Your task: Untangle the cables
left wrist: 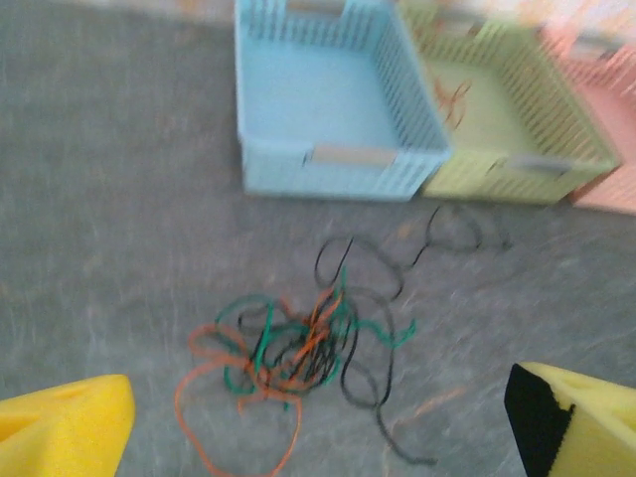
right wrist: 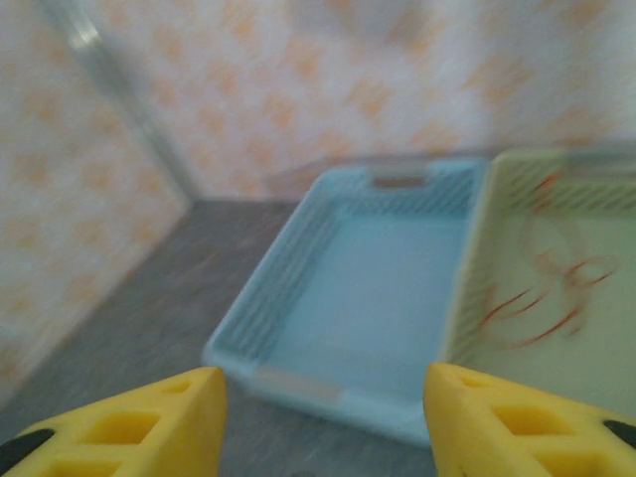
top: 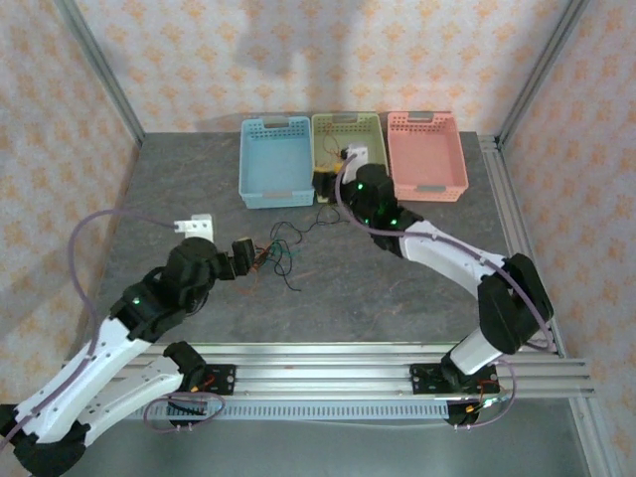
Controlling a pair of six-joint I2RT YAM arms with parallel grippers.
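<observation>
Loosely tangled cables (left wrist: 298, 348) lie near the blue basket (left wrist: 298, 167)'s front wall.

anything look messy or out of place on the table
Yes: the cables are knotted in one heap on the table before the blue basket, with black, red-orange and green strands wound together and a black loop straggling toward the green basket. One red-orange cable lies loose inside the green basket. Nothing looks damaged.
</observation>
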